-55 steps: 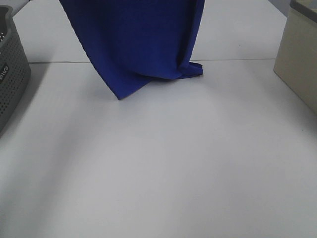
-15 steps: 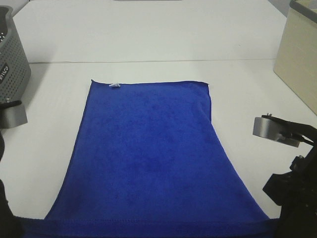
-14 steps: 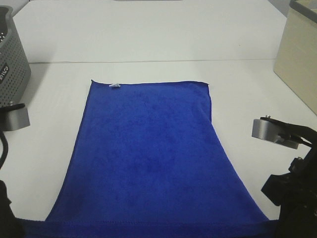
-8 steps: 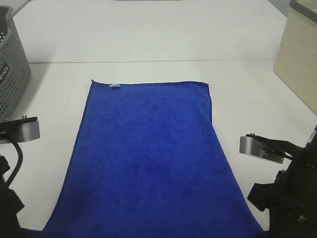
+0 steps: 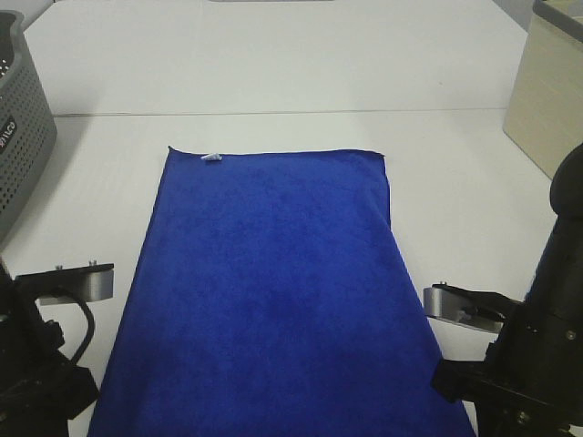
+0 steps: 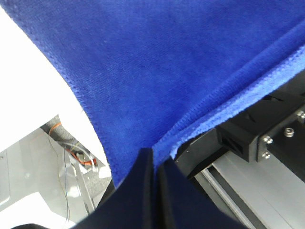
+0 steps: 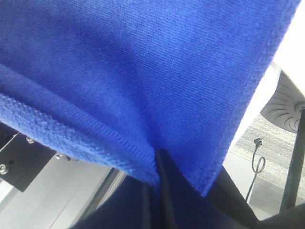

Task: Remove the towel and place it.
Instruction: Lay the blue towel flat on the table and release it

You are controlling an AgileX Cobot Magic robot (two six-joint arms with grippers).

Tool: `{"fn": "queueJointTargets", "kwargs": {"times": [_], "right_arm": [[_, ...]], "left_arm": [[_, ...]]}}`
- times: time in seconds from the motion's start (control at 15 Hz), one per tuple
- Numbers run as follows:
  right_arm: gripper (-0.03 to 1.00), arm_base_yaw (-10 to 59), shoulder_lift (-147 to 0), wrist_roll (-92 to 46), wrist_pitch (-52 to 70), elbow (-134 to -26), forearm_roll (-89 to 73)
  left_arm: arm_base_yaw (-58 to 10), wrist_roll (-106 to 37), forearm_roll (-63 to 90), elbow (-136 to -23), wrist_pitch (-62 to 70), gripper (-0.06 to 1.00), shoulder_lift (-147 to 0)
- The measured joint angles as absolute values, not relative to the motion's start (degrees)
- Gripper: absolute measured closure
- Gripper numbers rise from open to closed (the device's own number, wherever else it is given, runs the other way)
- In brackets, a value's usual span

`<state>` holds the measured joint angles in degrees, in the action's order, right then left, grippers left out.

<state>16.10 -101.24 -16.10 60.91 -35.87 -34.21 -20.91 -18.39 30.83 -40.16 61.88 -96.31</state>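
The royal-blue towel lies spread flat on the white table, its far edge with a small white tag toward the back, its near end running off the front of the view. My left gripper is shut on the towel's near left corner. My right gripper is shut on the near right corner. In the exterior high view only the arm bodies show, the left arm and the right arm; the fingertips are below the frame.
A grey perforated basket stands at the left edge. A beige box stands at the back right. A seam crosses the table behind the towel. Below the table edge the wrist views show a metal frame and floor.
The towel hung in the air earlier; now it lies flat. Since then both arms have moved down, laying the towel flat.
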Motion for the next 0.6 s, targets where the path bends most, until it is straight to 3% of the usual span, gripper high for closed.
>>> {"fn": "queueJointTargets", "kwargs": {"times": [0.6], "right_arm": [[0.87,15.8,-104.1,-20.2,58.7,-35.6,-35.9]], "left_arm": [[-20.9,-19.7,29.3,-40.7,61.1,0.94,-100.8]]}}
